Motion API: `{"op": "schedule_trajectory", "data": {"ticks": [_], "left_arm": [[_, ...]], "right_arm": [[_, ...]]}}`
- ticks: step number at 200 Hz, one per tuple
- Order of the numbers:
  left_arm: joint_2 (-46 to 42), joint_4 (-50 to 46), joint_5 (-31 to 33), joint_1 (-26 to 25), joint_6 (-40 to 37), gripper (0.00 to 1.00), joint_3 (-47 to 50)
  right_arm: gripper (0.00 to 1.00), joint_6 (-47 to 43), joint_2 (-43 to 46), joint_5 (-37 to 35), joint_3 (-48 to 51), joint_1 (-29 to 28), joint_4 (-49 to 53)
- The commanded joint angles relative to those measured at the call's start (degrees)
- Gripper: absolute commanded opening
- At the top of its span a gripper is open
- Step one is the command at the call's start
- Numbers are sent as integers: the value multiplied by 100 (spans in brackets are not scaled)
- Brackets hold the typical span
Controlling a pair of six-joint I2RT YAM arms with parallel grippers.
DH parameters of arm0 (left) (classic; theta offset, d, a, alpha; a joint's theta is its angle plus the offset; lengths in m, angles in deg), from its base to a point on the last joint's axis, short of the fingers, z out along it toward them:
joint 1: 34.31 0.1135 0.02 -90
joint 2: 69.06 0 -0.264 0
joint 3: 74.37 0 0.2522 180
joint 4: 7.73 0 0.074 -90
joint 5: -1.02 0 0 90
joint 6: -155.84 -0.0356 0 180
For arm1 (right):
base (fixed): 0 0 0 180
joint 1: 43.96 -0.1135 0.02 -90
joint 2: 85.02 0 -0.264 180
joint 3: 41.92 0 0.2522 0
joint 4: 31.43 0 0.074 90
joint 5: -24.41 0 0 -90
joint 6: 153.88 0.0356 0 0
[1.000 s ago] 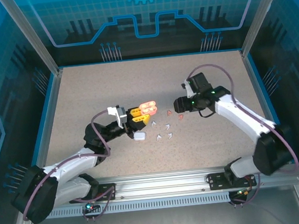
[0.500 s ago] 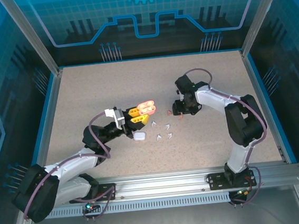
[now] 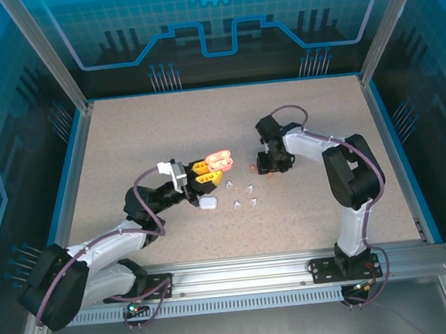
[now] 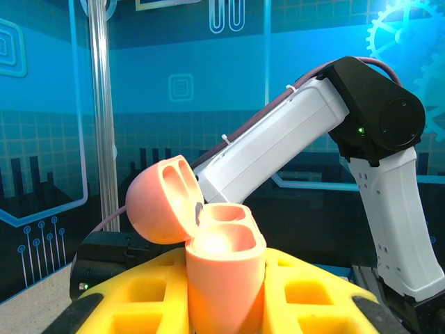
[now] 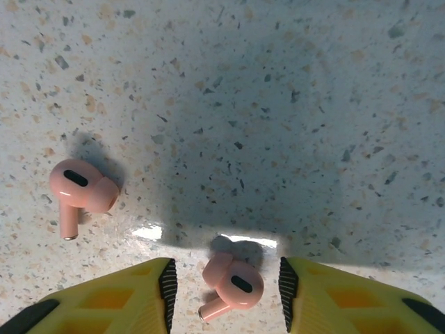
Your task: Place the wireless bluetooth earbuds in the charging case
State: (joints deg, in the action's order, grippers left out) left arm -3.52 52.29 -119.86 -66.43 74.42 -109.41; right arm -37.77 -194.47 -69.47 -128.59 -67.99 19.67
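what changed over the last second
The right gripper swung in and came down, its jaws now straddling one pink earbud without gripping it. The left gripper still holds the open pink case; the white earbuds have not moved.

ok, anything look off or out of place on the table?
Nothing stands out. The pink case sits open in the left gripper, no damage visible. Two pink earbuds and four white earbuds lie loose on the table, as expected before loading. A white case lies beside the left gripper.
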Motion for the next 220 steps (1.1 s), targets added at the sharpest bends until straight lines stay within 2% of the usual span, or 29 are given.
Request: {"op": "schedule_trajectory", "data": {"ticks": [1, 98, 220], "left_arm": [[-34, 75, 4, -38, -169, 0, 18], [-146, -66, 53, -39, -244, 0, 36], [-266, -282, 112, -39, -343, 0, 54]], "right_arm": [[44, 38, -156, -8, -198, -75, 146], [35, -78, -465, -23, -411, -250, 374], [35, -234, -413, -296, -378, -339, 694]]}}
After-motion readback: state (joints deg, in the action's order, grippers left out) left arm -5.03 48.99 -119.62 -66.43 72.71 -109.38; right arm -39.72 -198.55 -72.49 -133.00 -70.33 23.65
